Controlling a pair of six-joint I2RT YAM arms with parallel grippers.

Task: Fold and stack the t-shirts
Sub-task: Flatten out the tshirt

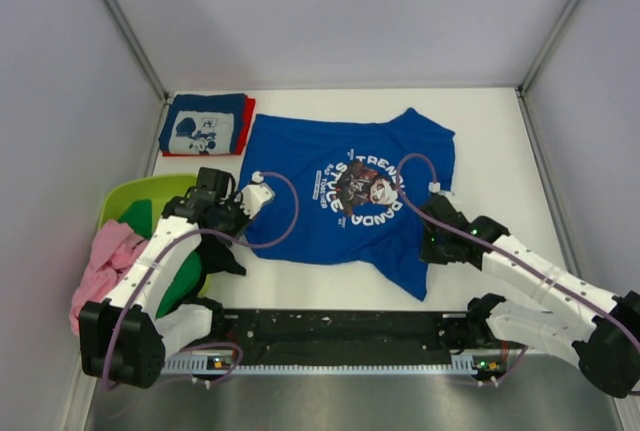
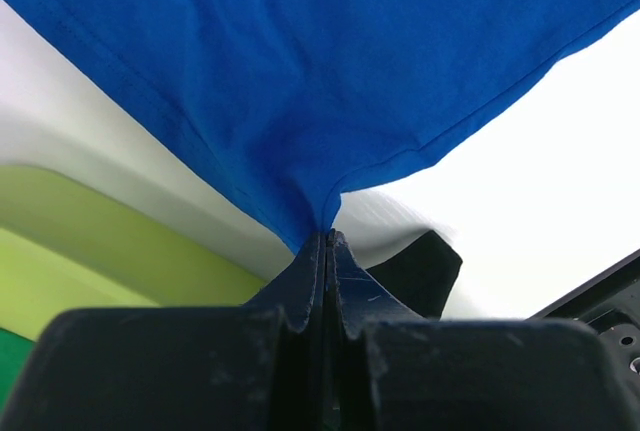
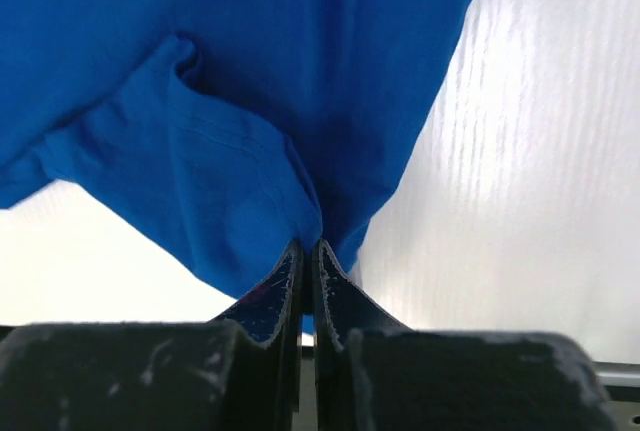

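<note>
The royal blue t-shirt (image 1: pixel 345 196) with a dark graphic print lies spread on the white table. My left gripper (image 1: pixel 243 213) is shut on its left edge; the left wrist view shows the blue cloth (image 2: pixel 320 81) pinched between the fingertips (image 2: pixel 326 241). My right gripper (image 1: pixel 430 241) is shut on its near right part; the right wrist view shows the blue cloth (image 3: pixel 250 151) drawn into the jaws at the fingertips (image 3: pixel 307 247). A folded navy t-shirt (image 1: pixel 203 126) with white cartoon print lies on a red one (image 1: pixel 247 123) at the back left. Pink (image 1: pixel 105 261) and green (image 1: pixel 180 276) shirts lie at the tub.
A lime-green plastic tub (image 1: pixel 150 196) stands at the left, beside my left arm; it also shows in the left wrist view (image 2: pixel 90 251). Grey walls enclose the table at the back and sides. A black rail (image 1: pixel 340 329) runs along the near edge.
</note>
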